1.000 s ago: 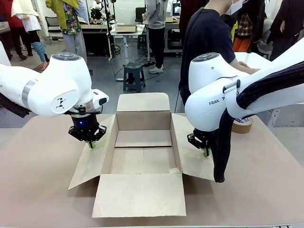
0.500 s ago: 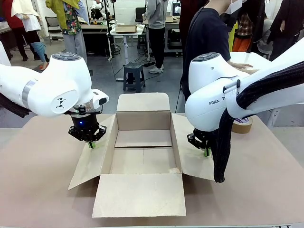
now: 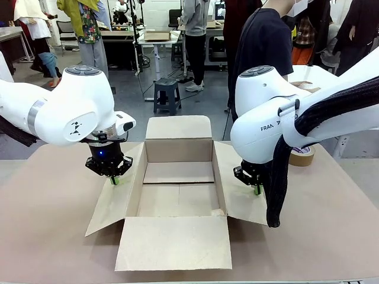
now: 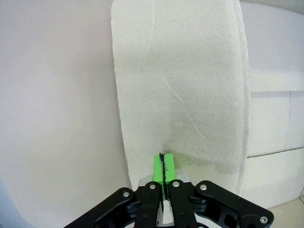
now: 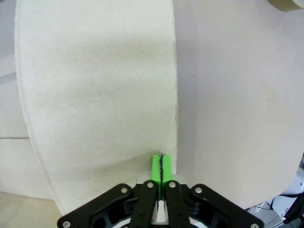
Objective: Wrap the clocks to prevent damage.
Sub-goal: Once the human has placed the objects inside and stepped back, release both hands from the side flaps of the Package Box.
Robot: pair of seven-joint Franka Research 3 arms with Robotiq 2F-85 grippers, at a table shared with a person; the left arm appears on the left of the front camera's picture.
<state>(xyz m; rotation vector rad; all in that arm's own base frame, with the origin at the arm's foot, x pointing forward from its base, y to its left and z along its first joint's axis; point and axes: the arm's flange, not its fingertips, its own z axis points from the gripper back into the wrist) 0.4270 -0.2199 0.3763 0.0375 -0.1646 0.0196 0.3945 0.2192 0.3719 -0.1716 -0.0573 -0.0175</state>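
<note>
On the left, the left gripper (image 3: 114,179) points down with its two green fingers pinched tight together, with nothing between them. Its tip presses on the left flap (image 3: 112,207) of the open cardboard box (image 3: 177,151), pinning it flat and low. The left wrist view shows the same closed tip (image 4: 163,164) sitting on the flap, near one edge.

The box stands in the middle of the table (image 3: 47,236) with all four flaps spread out. Its floor is bare cardboard. I cannot tell where the clocks are.

On the right, the right gripper (image 3: 257,189) is clenched too, holding nothing, and pushes down the right flap (image 3: 234,201). In its own wrist view the tip (image 5: 161,164) sits very close to the flap's outer edge. A roll of tape (image 3: 303,157) lies past it, and a person (image 3: 260,41) stands at the far side.

What could go wrong? I think the right tip could slide off that edge (it is so near it), and the flap would spring up. Pushing too hard could bend a flap or tip the box. A hand reaching in between the arms could get bumped.
</note>
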